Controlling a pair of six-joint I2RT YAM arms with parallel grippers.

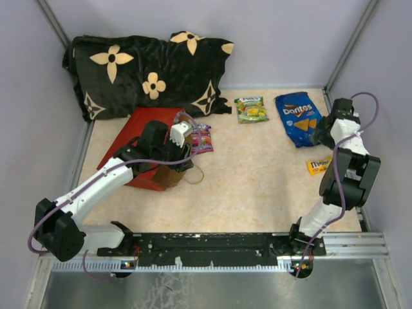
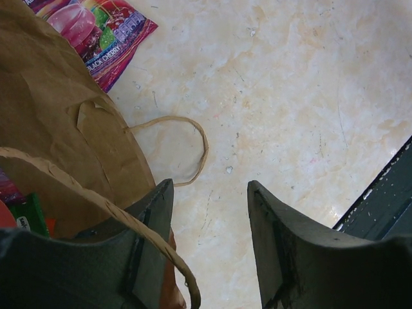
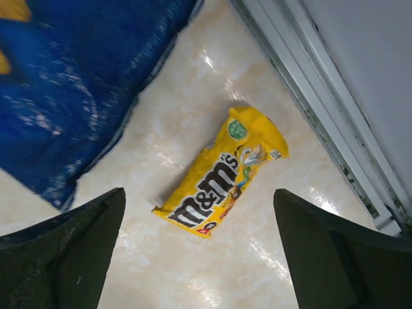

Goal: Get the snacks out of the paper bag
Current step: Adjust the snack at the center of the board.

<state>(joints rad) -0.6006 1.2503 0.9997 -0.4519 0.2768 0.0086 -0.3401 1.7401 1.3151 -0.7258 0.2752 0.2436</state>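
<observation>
Four snacks are seen out on the table (image 1: 257, 187) – a green pouch (image 1: 251, 109) and a blue Doritos bag (image 1: 298, 118) side by side near the far edge, a yellow M&M's packet (image 3: 222, 174) by the right rail, and a purple pouch (image 1: 202, 138) just beside the paper bag (image 1: 135, 129), one edge hidden by the brown rim. The bag is laid on its side at the left, in front of the black flowered pillow (image 1: 148, 71). The left gripper (image 2: 210, 187) is held at the bag's mouth, jaws parted with only bare table between them – one cord handle (image 2: 206, 149) lies flat ahead, the other is draped over a finger. The right gripper (image 3: 198, 196) is spread wide above the M&M's packet, which is not touched.
</observation>
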